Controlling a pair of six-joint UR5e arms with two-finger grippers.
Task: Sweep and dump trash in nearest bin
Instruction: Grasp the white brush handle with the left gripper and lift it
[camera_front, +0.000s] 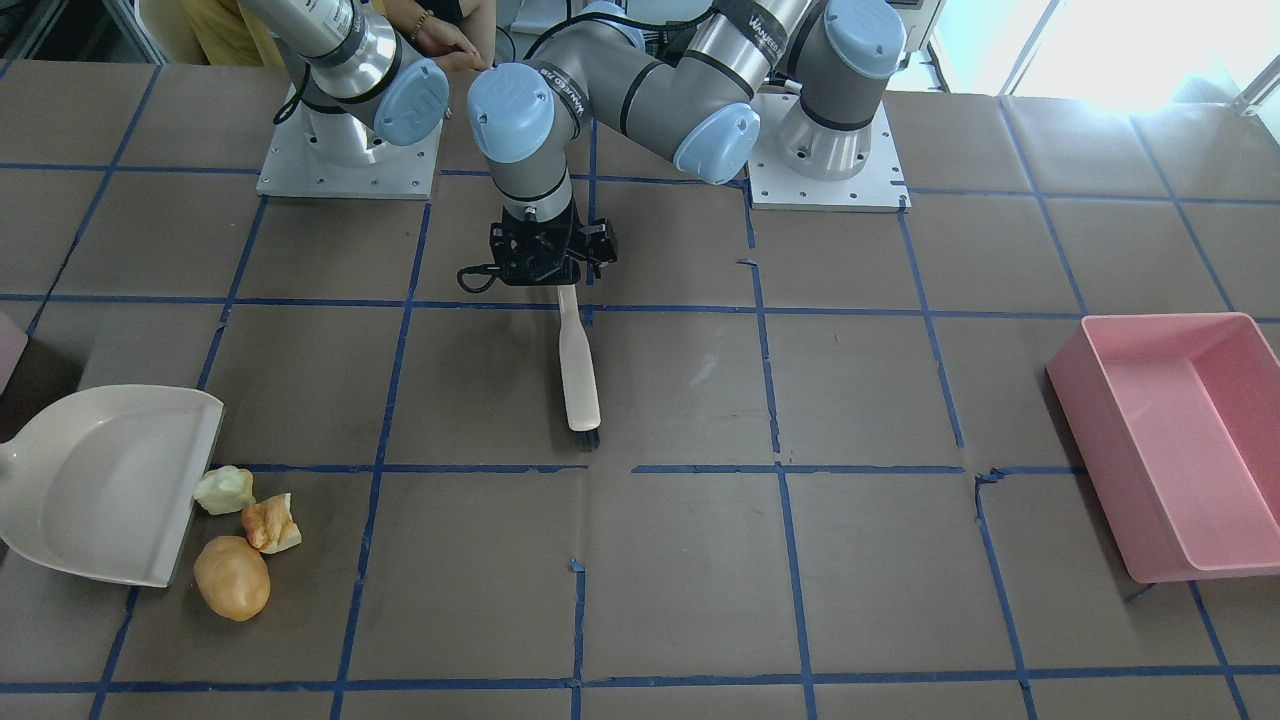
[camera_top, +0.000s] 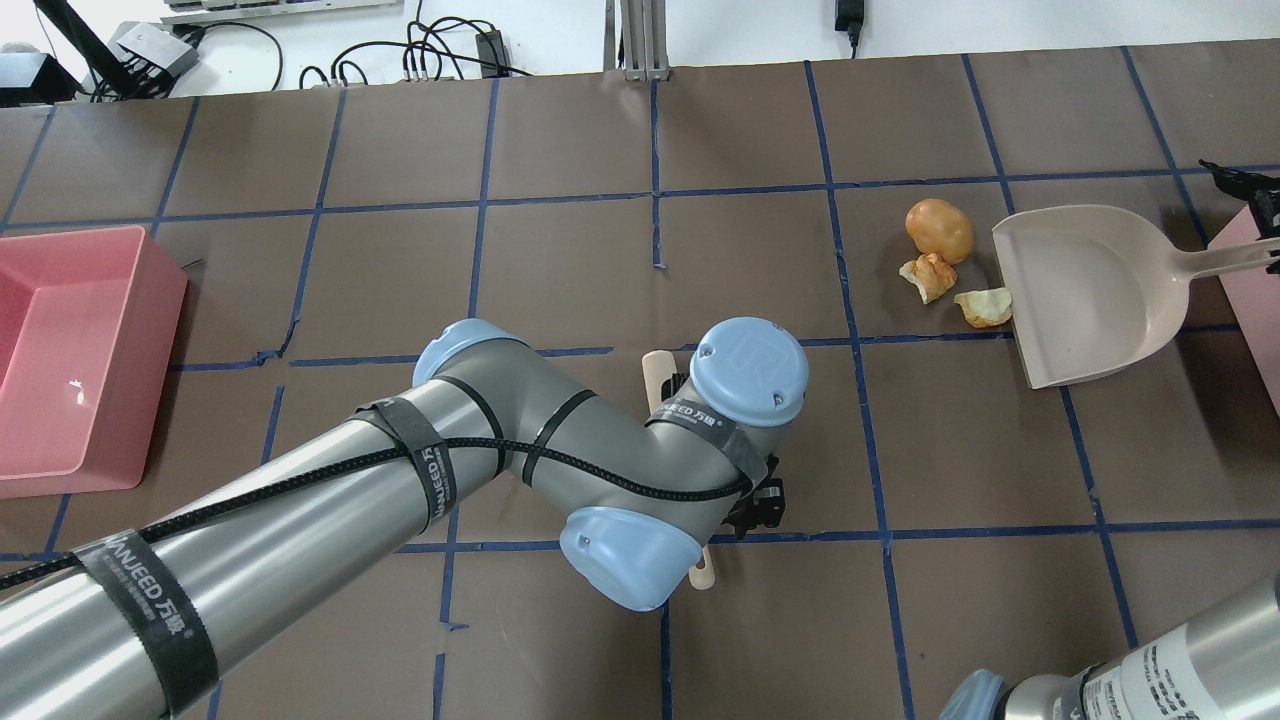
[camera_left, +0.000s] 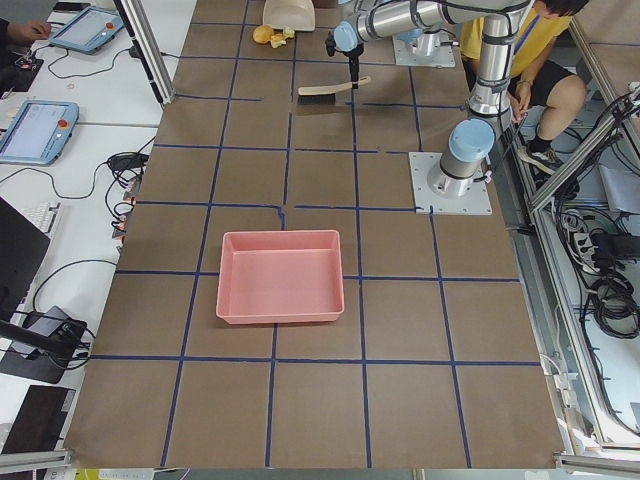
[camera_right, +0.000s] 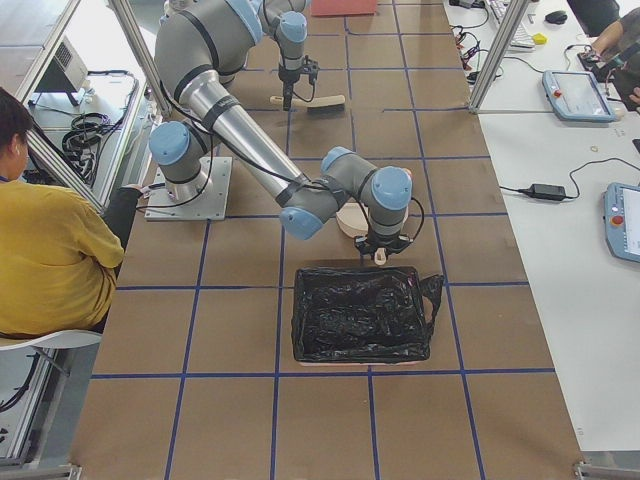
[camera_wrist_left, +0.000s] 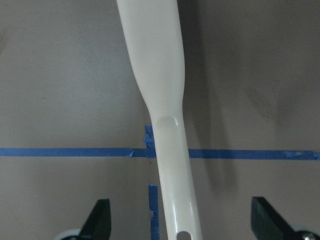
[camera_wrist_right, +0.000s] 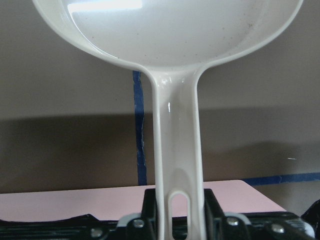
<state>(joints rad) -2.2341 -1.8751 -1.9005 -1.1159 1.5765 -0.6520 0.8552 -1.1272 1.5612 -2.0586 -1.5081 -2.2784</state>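
Observation:
The trash is three lumps beside the dustpan's (camera_front: 100, 480) open edge: a pale green-white chunk (camera_front: 225, 490), an orange-and-white chunk (camera_front: 271, 523) and an orange-yellow potato-like oval (camera_front: 232, 577). My right gripper (camera_wrist_right: 179, 210) is shut on the dustpan's handle (camera_wrist_right: 175, 145), over the bin. Of the bin, only a pale pink corner (camera_front: 8, 345) shows in the front view. A cream brush (camera_front: 578, 370) lies flat mid-table. My left gripper (camera_wrist_left: 185, 222) is open, its fingers wide apart on either side of the brush handle (camera_wrist_left: 160, 75).
A large pink rectangular tray (camera_front: 1180, 440) stands on the table at the robot's left end. In the exterior right view the bin is lined with a black bag (camera_right: 362, 315). Blue tape lines grid the brown table. An operator sits behind the robot.

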